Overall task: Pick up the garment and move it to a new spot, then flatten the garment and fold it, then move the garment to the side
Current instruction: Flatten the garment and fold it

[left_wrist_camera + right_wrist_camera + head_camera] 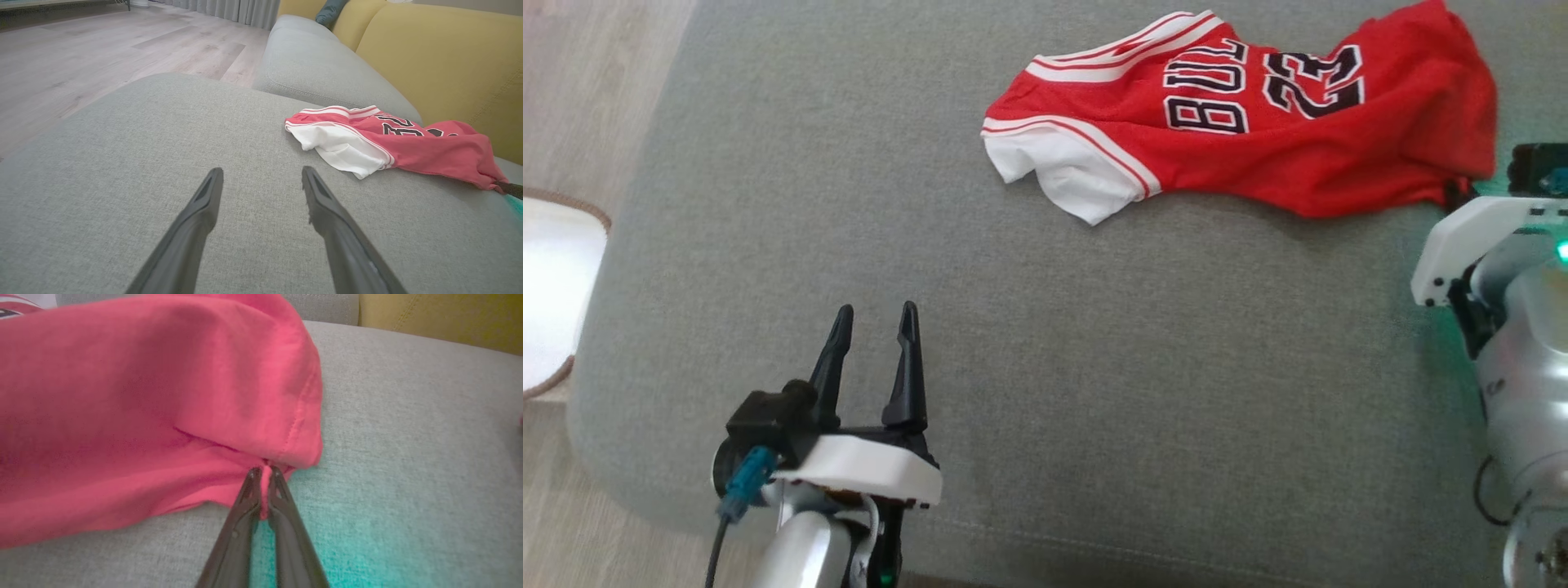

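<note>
One pincer is engaged: our right pincer (265, 470) is pressed together on a pinch of red hem at the corner of the garment (1258, 122), with cloth bunched between the two fingers. The garment itself lies crumpled on the far right part of the grey sofa cushion (1094, 367), white-trimmed end pointing left and nothing lifted off the cushion yet. Our left pincer (876, 310) is spread wide and holds nothing, sitting over bare cushion well apart from the cloth. We read this as step one, pick up and relocate, with the grasp made and the lift not yet begun. Next move as we see it: open the right pincer and let go of the hem, leaving the garment on the cushion. It is a thin single-point grip.
</note>
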Robot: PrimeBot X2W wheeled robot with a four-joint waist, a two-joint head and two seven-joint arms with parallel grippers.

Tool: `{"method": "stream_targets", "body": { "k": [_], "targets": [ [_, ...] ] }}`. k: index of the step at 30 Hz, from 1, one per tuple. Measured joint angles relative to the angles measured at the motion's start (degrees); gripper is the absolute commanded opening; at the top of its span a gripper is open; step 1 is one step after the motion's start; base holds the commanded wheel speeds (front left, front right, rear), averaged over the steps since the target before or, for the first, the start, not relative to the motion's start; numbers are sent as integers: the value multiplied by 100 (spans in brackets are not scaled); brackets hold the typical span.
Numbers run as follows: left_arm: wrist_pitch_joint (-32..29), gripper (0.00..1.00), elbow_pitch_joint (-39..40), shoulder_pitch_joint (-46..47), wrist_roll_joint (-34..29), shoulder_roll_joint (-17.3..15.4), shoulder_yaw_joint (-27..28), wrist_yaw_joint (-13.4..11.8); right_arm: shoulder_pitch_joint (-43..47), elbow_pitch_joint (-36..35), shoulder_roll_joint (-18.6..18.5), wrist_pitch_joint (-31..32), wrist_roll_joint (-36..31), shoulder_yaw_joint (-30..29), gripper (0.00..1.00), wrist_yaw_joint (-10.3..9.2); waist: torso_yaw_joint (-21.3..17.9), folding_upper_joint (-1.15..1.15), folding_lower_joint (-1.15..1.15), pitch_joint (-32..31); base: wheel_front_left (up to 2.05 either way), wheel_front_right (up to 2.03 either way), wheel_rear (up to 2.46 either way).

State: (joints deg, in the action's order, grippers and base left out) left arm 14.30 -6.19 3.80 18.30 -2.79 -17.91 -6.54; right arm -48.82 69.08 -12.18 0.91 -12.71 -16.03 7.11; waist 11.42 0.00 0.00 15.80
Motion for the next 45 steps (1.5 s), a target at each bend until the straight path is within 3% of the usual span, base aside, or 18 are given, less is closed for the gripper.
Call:
{"method": "stream_targets", "body": {
  "k": [7,14,22,24,26,27,38,45],
  "targets": [
    [0,100,-4,-7,0,0,30,-2,80,18,264,-498,86,-9,0,0,-280,0,0,-175,0,0,0],
    [0,100,1,-24,0,0,92,-9,709,-175,277,-868,354,-24,0,0,-611,0,0,-370,0,0,0],
    [0,100,35,-129,-21,-1,208,-2,1382,-962,274,-946,514,-181,0,0,-916,0,0,-385,0,0,0],
    [0,100,35,-127,-52,-1,213,1,1556,-1198,310,-909,514,-230,36,0,-951,0,0,-352,0,0,0],
    [0,100,33,-127,-52,-1,216,5,1754,-1444,400,-842,514,-267,87,0,-981,0,0,-339,0,0,0],
    [0,100,31,-127,-52,-1,218,5,1858,-1578,461,-836,528,-281,100,0,-994,0,0,-344,0,0,0],
    [-1,100,-552,-73,30,-1,164,209,2913,-4314,851,-848,1035,-103,100,0,-1271,0,0,-643,0,0,0],
    [-1,100,-1419,772,126,3,-163,353,3265,-5528,935,-734,1583,453,100,0,-1483,0,0,-429,0,0,0]
  ]
}}
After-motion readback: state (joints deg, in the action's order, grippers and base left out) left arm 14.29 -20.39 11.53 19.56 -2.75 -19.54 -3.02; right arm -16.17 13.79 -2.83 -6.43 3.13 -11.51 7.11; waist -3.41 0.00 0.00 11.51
